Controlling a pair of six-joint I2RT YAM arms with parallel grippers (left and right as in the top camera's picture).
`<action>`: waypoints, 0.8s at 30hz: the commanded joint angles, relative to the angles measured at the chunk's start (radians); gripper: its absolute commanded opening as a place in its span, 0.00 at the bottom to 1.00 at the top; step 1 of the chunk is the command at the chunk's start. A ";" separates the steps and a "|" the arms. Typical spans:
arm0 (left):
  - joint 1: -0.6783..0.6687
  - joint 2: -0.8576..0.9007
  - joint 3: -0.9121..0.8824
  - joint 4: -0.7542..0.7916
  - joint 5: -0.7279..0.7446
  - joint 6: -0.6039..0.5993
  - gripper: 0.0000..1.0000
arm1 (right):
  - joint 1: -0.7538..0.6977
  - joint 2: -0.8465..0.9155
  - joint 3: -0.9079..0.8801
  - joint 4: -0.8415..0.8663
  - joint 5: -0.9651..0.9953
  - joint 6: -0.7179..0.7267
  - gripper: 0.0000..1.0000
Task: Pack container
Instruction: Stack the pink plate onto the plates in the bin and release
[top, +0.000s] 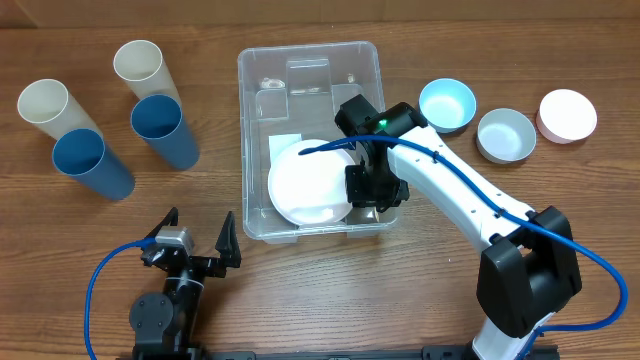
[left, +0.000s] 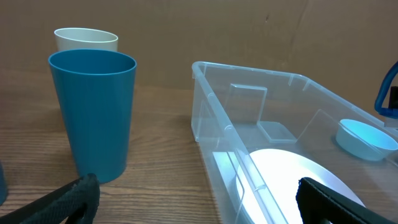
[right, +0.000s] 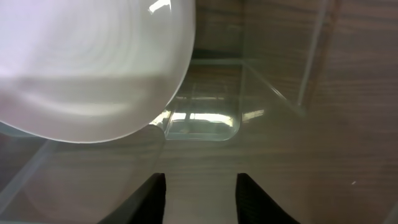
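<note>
The clear container (top: 255, 95) sits at the table's middle, with a white plate (top: 310, 185) lying in its near half. It also shows in the left wrist view (left: 249, 112) and the right wrist view (right: 267, 87). My right gripper (top: 372, 190) is inside the container's near right corner, just right of the plate (right: 87, 62); its fingers (right: 200, 199) are open and empty. My left gripper (top: 198, 240) is open and empty near the front edge, left of the container; nothing is between its fingers (left: 199, 199).
Two blue cups (top: 165, 130) (top: 92, 165) and two cream cups (top: 140, 65) (top: 45, 105) stand at the left. A blue bowl (top: 447, 103), a white bowl (top: 505, 135) and a pink-rimmed bowl (top: 567, 113) sit right of the container.
</note>
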 joint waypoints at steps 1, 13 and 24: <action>0.005 -0.008 -0.003 -0.001 0.013 -0.014 1.00 | 0.001 -0.011 0.039 0.032 0.040 -0.060 0.44; 0.005 -0.008 -0.003 -0.002 0.013 -0.014 1.00 | -0.200 -0.001 0.285 0.232 0.031 -0.275 0.50; 0.005 -0.007 -0.003 -0.002 0.013 -0.014 1.00 | -0.156 0.206 0.285 0.433 0.041 -0.473 0.53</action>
